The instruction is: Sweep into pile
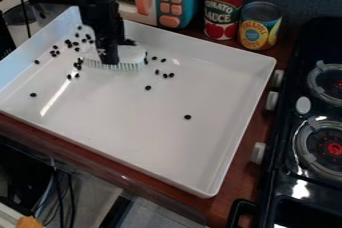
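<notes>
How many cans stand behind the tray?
2. The taller can stands behind the tray, beside the toy microwave; the shorter can stands next to it, nearer the stove.

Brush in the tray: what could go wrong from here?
Black bits lie to both sides of the brush, so one stroke may miss some. The lone bit near the tray's middle could get left out. The brush might also twist in the gripper if pushed hard.

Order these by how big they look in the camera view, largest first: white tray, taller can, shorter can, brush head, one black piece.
1. White tray
2. Taller can
3. Shorter can and brush head: unsure, as the brush head is partly covered
4. Black piece
</notes>
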`<act>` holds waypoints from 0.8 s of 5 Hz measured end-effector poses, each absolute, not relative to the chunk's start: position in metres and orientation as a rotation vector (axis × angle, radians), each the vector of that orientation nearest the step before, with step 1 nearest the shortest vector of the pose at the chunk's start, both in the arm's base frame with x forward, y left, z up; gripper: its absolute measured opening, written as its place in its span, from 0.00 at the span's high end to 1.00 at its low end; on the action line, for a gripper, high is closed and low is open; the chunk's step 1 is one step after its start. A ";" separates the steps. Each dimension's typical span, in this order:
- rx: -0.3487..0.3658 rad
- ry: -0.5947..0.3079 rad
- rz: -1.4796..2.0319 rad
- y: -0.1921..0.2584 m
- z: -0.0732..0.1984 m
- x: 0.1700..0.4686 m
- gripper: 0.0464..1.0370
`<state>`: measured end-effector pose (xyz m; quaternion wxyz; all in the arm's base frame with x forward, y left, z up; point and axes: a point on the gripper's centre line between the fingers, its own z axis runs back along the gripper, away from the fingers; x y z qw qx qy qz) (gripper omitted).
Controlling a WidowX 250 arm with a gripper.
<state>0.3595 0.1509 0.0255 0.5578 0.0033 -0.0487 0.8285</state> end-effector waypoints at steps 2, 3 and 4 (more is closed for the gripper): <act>-0.012 -0.092 1.981 0.152 0.029 0.374 0.32; -0.073 0.001 1.994 0.139 0.047 0.362 0.32; -0.200 -0.017 2.009 0.144 0.101 0.342 0.32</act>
